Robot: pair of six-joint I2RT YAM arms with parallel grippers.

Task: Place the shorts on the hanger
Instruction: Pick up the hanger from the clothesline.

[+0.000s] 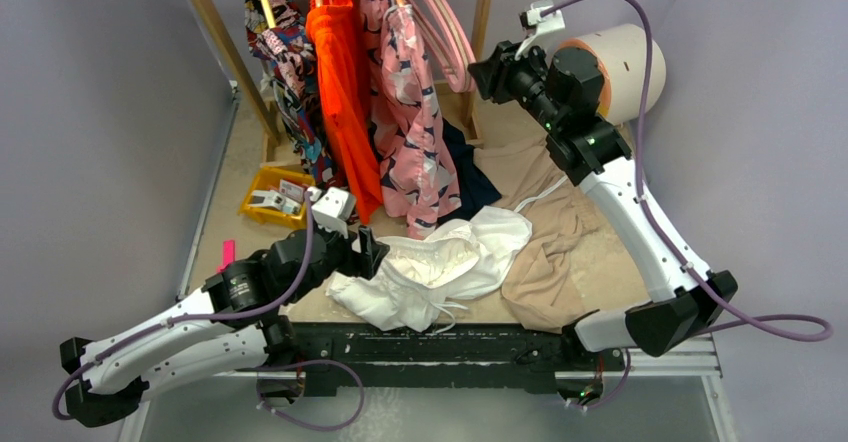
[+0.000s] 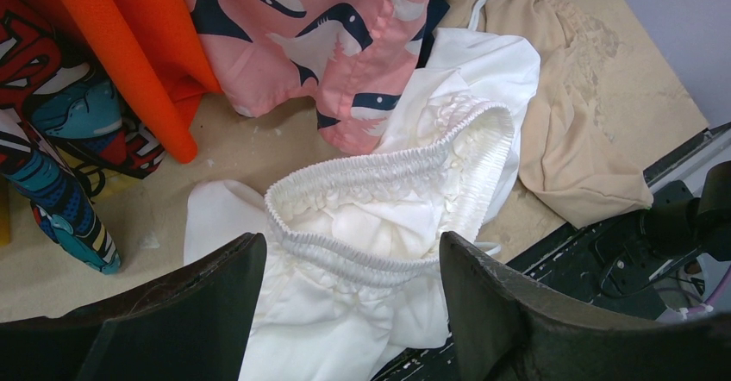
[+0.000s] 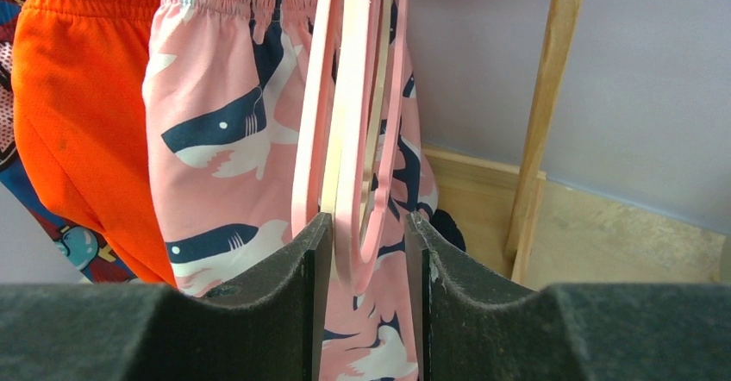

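Observation:
The white shorts (image 1: pixel 440 262) lie crumpled at the table's near edge, with the gathered waistband open and facing up. In the left wrist view the shorts (image 2: pixel 388 217) fill the centre. My left gripper (image 1: pixel 372 252) is open just left of them, its jaws spread wide over the waistband (image 2: pixel 349 252) and holding nothing. My right gripper (image 1: pixel 485 67) is raised at the rack, where several pink hangers (image 1: pixel 450 37) hang. Its jaws (image 3: pixel 368 226) are open with a narrow gap, and the lower curve of a pink hanger (image 3: pixel 353 191) sits between them, unclamped.
A pink shark-pattern garment (image 1: pixel 410 132), an orange one (image 1: pixel 340 82) and a multicoloured one hang on the wooden rack (image 1: pixel 215 42). A tan garment (image 1: pixel 560 232) lies right of the shorts. A yellow bin (image 1: pixel 272 197) sits at the left. A tan-and-white cylinder (image 1: pixel 630 57) stands behind the right arm.

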